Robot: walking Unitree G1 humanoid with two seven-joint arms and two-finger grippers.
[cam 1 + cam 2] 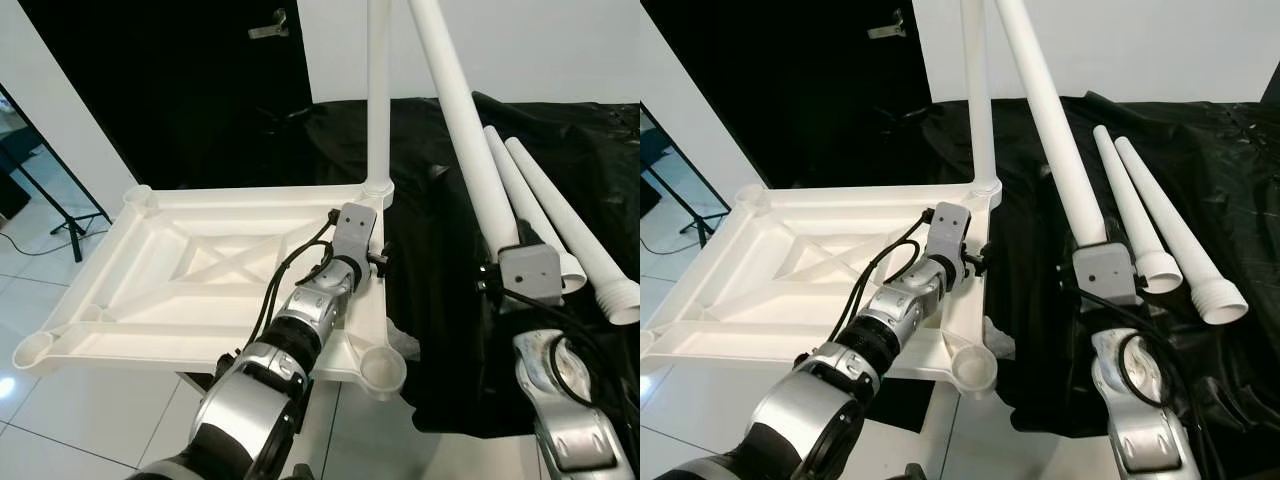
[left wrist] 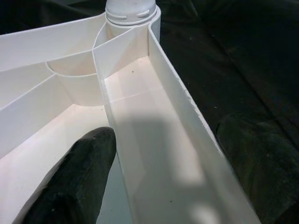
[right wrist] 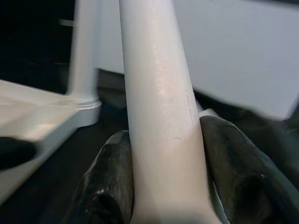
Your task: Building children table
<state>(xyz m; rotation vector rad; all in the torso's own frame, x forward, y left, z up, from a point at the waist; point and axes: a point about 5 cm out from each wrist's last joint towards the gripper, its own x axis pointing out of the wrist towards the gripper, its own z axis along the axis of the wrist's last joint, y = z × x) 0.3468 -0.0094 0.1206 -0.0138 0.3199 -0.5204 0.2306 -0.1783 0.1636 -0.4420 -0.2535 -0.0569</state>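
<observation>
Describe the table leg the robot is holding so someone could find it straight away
Start at the upside-down white tabletop with one leg already standing in its far corner. Right of it, over the black cloth, the right gripper clamps a white leg: raised and tilted, while two spare legs lie flat.

The upturned tabletop [image 1: 150,290] fills the left of the frame, one leg [image 1: 377,90] standing in its far right corner. At right centre my right gripper [image 3: 163,177] holds a second leg [image 1: 1055,130], rising toward the top. Two more legs [image 1: 560,220] lie on the cloth [image 1: 440,330] at far right.

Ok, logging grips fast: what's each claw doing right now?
Left claw: closed on the tabletop rim.
Right claw: closed on a white table leg.
</observation>
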